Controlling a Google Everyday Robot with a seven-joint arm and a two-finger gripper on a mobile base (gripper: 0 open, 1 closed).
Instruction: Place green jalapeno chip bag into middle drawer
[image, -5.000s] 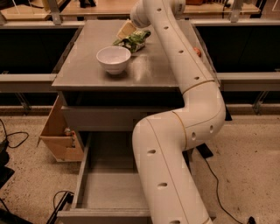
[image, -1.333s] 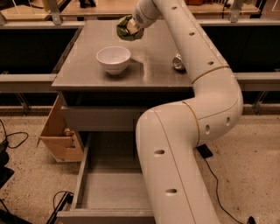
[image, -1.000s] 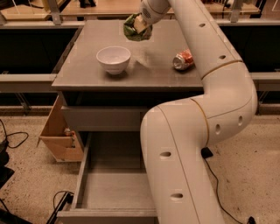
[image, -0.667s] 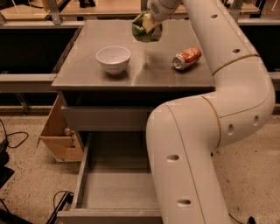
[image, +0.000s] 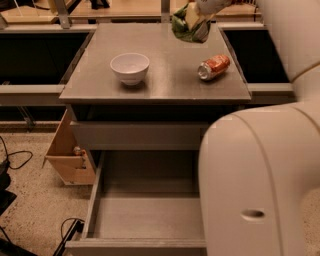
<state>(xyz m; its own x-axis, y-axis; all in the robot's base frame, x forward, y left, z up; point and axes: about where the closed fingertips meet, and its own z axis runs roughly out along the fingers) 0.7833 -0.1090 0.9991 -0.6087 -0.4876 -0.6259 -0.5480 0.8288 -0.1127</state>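
Gripper (image: 203, 10): at the top edge of the camera view, above the far side of the cabinet top (image: 165, 87). Its fingers are closed on the upper part of the green jalapeno chip bag (image: 188, 28), which hangs below them, crumpled and tilted, apparently clear of the surface.

Near the bag: an orange-red soda can (image: 214, 67) lies on its side toward the right of the cabinet top, and a white bowl (image: 129, 67) stands upright toward the left. They are well apart, with bare surface between them.

Middle drawer (image: 145, 220): pulled out at the bottom of the view, well below the cabinet top and nearer the camera. Its floor is bare. The robot's arm (image: 260, 180) covers the drawer's right part. A tan cardboard box (image: 67, 155) sits just beside the drawer on the left.

Assessment: transport step; the bag is not yet over the drawer.

Risks noted:
- The hold looks shallow on glossy foil, so a quick swing may let the bag slip onto the cabinet top
- A low path could knock the can, which would roll
- The dangling bag may catch the cabinet's front edge on descent
- Release from too high over low walls could let a light bag land outside, possibly in the box
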